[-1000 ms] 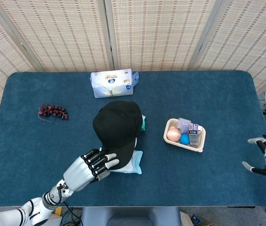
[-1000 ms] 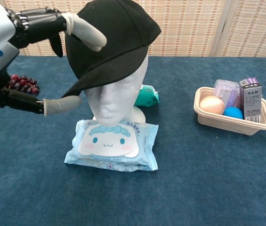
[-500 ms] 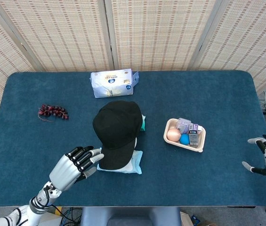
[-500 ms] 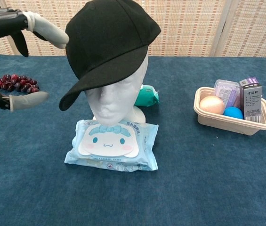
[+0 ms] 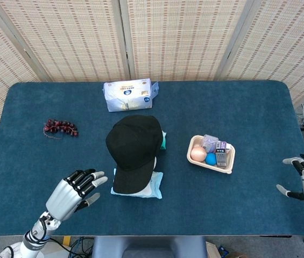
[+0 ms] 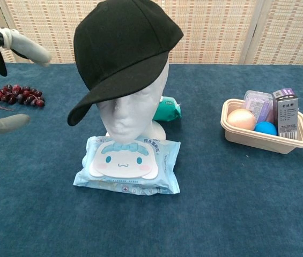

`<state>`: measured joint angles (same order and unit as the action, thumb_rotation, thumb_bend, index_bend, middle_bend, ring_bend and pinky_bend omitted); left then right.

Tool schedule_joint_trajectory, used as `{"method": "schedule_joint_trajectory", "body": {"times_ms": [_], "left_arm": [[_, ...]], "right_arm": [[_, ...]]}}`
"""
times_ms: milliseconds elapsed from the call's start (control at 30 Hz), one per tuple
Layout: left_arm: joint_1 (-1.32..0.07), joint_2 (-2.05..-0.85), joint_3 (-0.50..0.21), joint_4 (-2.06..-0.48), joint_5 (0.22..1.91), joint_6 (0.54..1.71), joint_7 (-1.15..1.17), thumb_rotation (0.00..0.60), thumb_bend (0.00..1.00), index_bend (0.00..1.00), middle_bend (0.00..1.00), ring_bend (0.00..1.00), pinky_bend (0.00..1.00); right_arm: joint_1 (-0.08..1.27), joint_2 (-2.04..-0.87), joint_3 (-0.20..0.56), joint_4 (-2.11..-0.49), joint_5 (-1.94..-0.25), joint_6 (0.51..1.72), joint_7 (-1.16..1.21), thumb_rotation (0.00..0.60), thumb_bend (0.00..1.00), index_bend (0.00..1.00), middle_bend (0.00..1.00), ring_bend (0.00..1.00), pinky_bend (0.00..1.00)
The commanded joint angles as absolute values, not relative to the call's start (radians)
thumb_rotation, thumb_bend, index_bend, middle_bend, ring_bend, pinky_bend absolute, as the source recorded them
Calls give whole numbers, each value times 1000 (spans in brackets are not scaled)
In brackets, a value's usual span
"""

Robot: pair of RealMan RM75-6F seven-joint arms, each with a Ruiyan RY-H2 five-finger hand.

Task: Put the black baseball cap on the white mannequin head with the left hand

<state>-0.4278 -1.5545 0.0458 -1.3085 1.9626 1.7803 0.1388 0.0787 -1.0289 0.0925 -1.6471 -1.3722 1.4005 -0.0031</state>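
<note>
Now I am seeing the cap (image 6: 124, 48) sitting on the mannequin head (image 6: 132, 110), my left robot hand (image 5: 73, 191) hovering beside it, fingers apart, holding nothing.

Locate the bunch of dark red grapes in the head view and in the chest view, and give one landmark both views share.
Head view: the grapes lie on the blue table at left, well left of the black cap.
Chest view: the grapes sit at the far left edge, behind the left hand's fingers.
Shared landmark: the black cap on the white mannequin head, right of the grapes in both views.
</note>
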Motion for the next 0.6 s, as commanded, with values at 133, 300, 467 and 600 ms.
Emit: {"method": "schedule_joint_trajectory", "body": {"times_ms": [133, 300, 467, 600], "left_arm": [[-375, -1484, 65, -1382, 1897, 1736, 179, 600, 171, 292, 324, 300, 450], [-321, -1430, 71, -1421, 1829, 1731, 162, 600, 171, 297, 324, 300, 451], [-259, -1371, 76, -1436, 1738, 1717, 141, 600, 171, 297, 324, 300, 451], [-227, -1341, 66, -1427, 1680, 1702, 122, 600, 171, 309, 324, 301, 451]], "right_arm": [[79, -1031, 92, -1647, -1371, 1400, -8, 600, 0, 327, 319, 156, 287], [80, -1034, 91, -1648, -1371, 1399, -19, 600, 0, 327, 319, 156, 287], [82, -1038, 91, -1647, -1366, 1397, -34, 600, 0, 327, 319, 156, 287], [84, -1044, 90, -1648, -1362, 1391, -50, 600, 0, 327, 319, 156, 287]]}}
